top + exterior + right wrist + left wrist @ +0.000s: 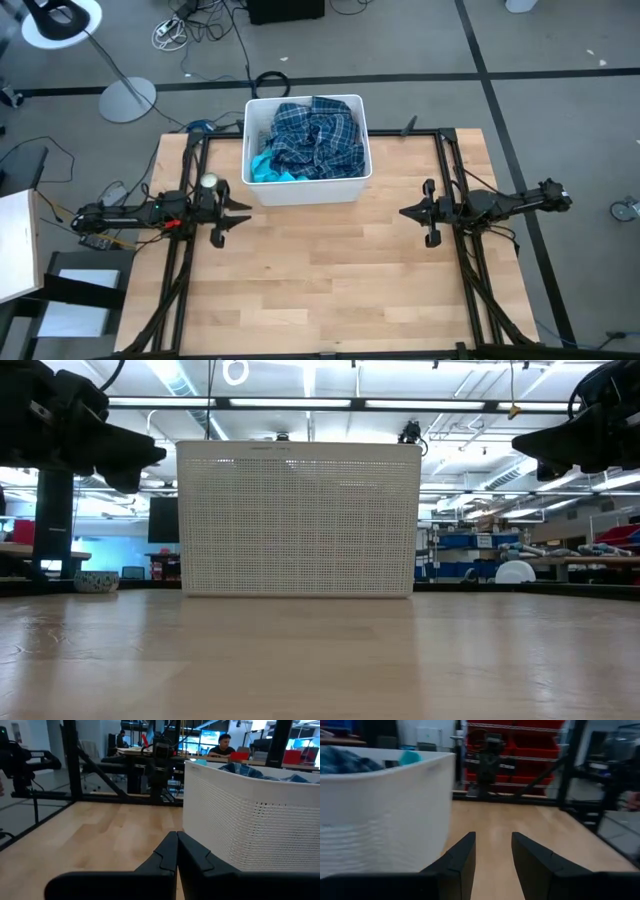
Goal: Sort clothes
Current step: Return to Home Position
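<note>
1. Clothes lie heaped in the white bin: a plaid shirt covers most of the pile, and a turquoise piece shows at the corner nearest the left pincer
2. Left pincer hangs above the table holding nothing, its two fingers spread with a clear gap between them; the bin wall stands near its tip, ahead and off to one side
3. Right pincer also hangs above the table holding nothing, its fingers pressed together; the bin stands ahead of it and to the side, a little apart, with the clothes behind the perforated wall
4. Both pincers point toward each other across the table, well apart
</note>
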You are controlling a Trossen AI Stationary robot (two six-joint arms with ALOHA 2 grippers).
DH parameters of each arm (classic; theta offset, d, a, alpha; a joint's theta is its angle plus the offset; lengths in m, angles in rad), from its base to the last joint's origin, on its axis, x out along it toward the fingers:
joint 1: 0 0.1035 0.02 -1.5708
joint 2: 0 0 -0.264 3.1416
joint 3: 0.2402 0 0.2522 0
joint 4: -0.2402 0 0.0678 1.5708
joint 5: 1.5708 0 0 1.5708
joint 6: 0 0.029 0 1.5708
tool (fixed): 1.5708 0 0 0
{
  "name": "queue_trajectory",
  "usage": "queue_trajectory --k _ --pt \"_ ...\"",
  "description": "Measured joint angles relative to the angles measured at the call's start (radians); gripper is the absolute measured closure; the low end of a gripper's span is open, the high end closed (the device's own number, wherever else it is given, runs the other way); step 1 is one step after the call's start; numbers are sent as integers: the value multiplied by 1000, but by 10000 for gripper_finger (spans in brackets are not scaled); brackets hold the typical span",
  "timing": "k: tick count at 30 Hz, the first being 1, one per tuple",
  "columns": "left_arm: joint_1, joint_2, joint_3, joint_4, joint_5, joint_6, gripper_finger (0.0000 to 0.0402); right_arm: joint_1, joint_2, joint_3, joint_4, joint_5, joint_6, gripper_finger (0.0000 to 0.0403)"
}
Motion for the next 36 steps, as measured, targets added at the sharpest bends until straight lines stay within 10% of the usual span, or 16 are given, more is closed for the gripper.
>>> queue_trajectory --k 21,23,30,36 --pt "0 9 0 50 -82 99 270 0 0 -1 1 10 -22 394" --pt "0 8 0 77 -82 100 270 0 10 3 2 100 -14 394" --pt "0 9 0 104 -80 100 270 -2 90 13 -66 918 316 395" --pt "0 8 0 106 -75 100 270 -2 104 13 -50 1036 319 397"
